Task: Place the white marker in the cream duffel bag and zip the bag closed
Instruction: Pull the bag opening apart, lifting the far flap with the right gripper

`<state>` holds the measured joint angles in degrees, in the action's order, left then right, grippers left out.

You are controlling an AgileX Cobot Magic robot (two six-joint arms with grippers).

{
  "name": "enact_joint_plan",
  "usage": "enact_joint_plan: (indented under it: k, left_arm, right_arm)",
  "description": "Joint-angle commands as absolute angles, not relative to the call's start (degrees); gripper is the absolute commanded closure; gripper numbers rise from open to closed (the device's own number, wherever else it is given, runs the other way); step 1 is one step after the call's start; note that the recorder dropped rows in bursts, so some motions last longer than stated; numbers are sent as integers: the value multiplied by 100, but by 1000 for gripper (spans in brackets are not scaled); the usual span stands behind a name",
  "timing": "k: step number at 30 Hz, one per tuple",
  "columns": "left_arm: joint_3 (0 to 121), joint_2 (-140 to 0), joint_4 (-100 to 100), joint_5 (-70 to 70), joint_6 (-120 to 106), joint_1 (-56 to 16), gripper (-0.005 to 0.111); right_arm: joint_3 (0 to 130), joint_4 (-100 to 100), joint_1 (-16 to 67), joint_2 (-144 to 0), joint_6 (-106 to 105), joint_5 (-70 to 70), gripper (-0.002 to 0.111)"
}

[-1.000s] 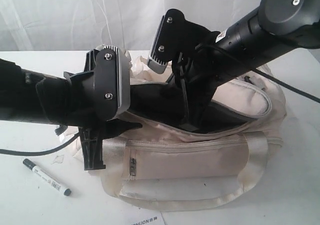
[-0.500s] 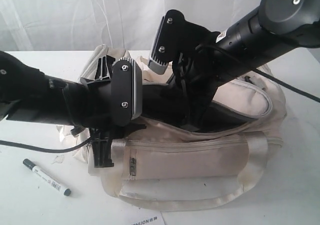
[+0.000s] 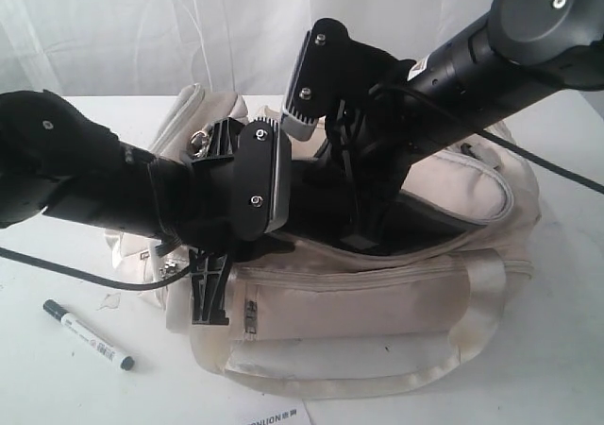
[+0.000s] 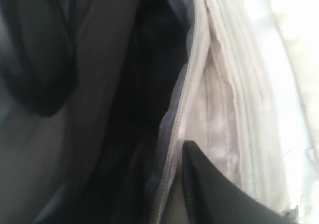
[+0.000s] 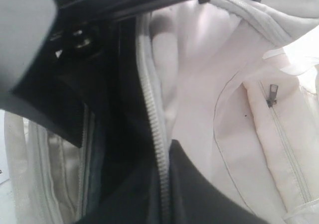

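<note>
White table [image 3: 57, 387], pale curtain [image 3: 142, 28] behind. The cream duffel bag [image 3: 377, 302] gapes mid-table, with the white marker [image 3: 87, 334] outside it at eight o'clock. Right fingers [image 5: 199, 199] pinch the bag's zip edge; the left fingers [image 3: 209, 293] stand partly open. A tug could drag the soft bag onto the marker. Only the exterior view shows the marker — the wrist views give lining [image 4: 99, 109] and zip teeth [image 5: 152, 114].

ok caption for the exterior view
left arm and right arm at the open cream fabric duffel bag; slim white marker on the table
</note>
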<state>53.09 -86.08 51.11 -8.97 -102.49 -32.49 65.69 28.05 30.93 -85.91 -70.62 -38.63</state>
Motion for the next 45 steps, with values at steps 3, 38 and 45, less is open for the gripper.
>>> enact_joint_plan:
  k: [3,38,45]
  left_arm:
    - [5198,-8643,5209,-938,-10221,-3278,76]
    - [4975,-8396,5221,-1126,-9891,-3278,107]
    - [4975,-8396,5221,-1168,-9891,-3278,107]
  right_arm:
    - [6625,2804,3069,-8527,-7079,-3806,108]
    - [8210,2474,2452,-9310,-7371,-2995,108]
    - [8848,2474,2448,-9686,-7444,-2839,108]
